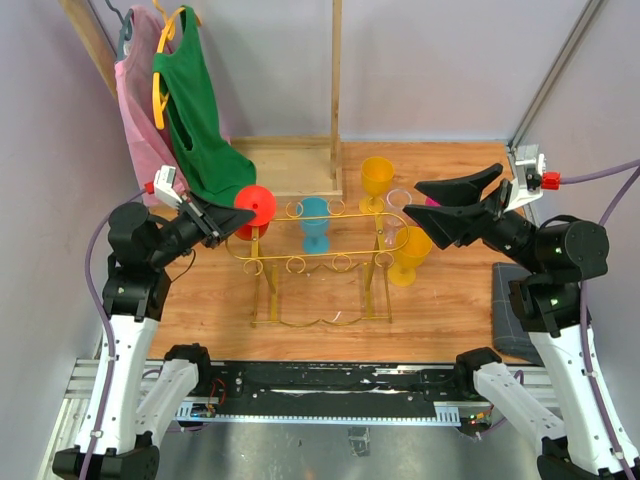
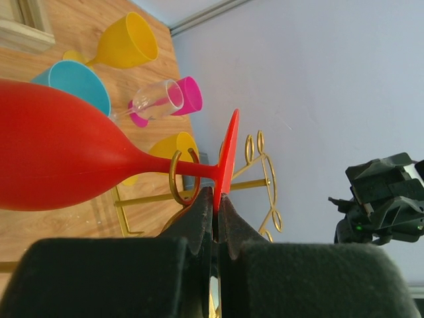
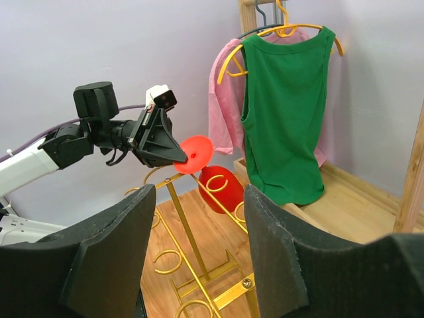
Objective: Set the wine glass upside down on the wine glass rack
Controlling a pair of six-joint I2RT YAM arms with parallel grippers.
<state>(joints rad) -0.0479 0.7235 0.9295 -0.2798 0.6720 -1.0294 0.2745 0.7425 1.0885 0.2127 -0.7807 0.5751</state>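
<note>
Hanging upside down, the red wine glass (image 1: 254, 205) has its stem inside a loop at the left end of the gold rack (image 1: 320, 265). Left jaws pinch the edge of its foot; right jaws gape empty near the rack's right end, above the bench (image 1: 450, 300).

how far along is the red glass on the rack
Done: red wine glass is inverted, stem inside an end loop of the rack. In hand: left gripper clamps its foot. Left: let go and withdraw. The right gripper hangs open, empty.
</note>
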